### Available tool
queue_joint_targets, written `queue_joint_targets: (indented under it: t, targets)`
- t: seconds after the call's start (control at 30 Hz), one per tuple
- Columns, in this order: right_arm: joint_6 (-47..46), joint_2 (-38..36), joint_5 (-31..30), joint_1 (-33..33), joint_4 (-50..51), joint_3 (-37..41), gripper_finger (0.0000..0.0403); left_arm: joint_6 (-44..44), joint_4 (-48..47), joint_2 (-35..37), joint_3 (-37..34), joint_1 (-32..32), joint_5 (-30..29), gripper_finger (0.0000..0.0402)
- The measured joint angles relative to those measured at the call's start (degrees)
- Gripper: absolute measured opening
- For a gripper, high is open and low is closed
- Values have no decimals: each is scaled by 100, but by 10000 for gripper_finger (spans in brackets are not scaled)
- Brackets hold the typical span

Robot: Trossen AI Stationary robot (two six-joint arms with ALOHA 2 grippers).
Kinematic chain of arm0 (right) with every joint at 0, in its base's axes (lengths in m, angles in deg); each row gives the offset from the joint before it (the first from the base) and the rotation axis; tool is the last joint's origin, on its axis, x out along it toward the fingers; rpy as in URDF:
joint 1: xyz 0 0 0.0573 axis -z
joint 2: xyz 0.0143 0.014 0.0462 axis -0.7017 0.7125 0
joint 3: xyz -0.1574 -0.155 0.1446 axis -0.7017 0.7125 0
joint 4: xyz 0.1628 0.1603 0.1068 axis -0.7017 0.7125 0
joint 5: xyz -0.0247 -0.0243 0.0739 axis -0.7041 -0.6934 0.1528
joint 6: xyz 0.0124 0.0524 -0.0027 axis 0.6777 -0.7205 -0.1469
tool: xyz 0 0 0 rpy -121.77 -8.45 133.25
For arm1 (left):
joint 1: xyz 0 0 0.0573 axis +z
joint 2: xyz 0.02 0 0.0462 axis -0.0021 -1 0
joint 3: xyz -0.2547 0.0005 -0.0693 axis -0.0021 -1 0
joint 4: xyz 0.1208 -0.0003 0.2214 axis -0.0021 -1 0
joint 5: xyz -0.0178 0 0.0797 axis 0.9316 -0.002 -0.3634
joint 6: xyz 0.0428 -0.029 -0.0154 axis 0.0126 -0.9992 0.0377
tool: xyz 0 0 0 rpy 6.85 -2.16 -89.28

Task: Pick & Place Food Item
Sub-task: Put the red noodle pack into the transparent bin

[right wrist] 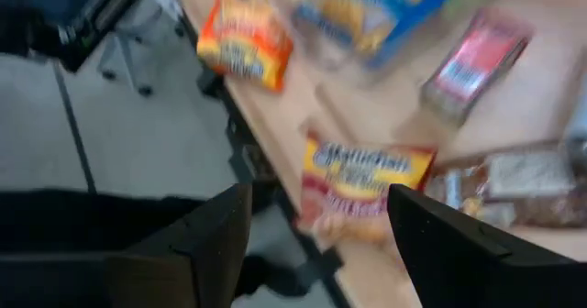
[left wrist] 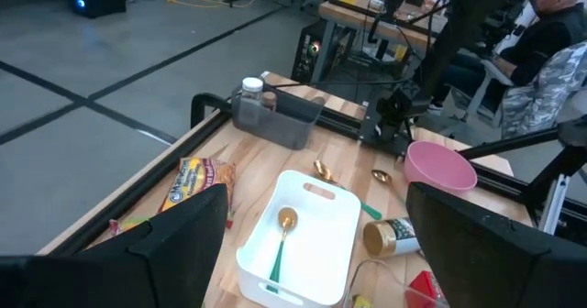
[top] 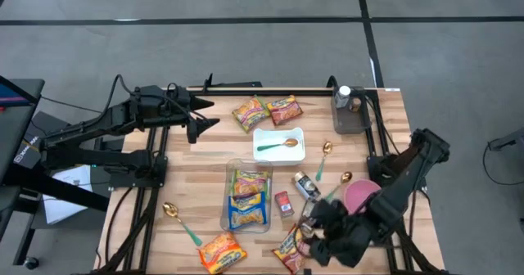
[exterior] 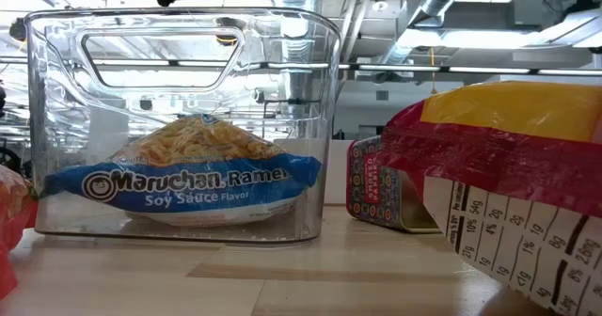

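High view: clear plastic bin (top: 228,195) serving as landmark, sitting mid-table and holding stacked ramen packets, the blue Maruchan packet (top: 246,212) lying nearest the front edge. White tray (top: 278,144) with a gold spoon sitting just behind the bin. Right gripper (top: 315,234) hovering well above the table to the right of the bin, over a yellow-red ramen packet (top: 290,246) at the table's front edge; pink bowl (top: 361,196) lying farther right. Left gripper (top: 203,121) waiting behind and left of the bin.

Low view: bin and blue packet filling the left half; the yellow-red packet looming at right, cut off by the frame. A red patterned small box (exterior: 381,196) standing just right of the bin. Neither gripper showing.

Left wrist view: fingers (left wrist: 179,244) standing wide apart, holding nothing, facing the white tray.

Right wrist view: fingers (right wrist: 194,239) spread well apart, empty, with the yellow-red packet lying between them below. Motion blur is smearing the print and the neighbouring items.

Handling judgement: centring the spread fingers across the packet's narrower side, then descending squarely before closing, should be giving the surest grasp; the crinkly wrapper may be slipping otherwise.
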Motion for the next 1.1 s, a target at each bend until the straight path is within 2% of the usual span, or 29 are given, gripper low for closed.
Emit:
queue_joint_targets:
  t: [0.27, 0.53, 0.77, 1.1]
  targets:
    - [-198, 901, 511, -55, -1091, -2, 234, 156, -1, -1, 0, 0, 0, 328]
    - [-828, 1257, 659, -125, -1073, 0, 224, 173, -9, 0, 0, 0, 0, 328]
    - [-764, 1545, 770, -154, -829, 11, 216, 302, -11, -2, 0, 0, 0, 328]
    - [-185, 1996, 956, -33, -726, 11, 203, 305, -53, 0, 2, 0, 2, 328]
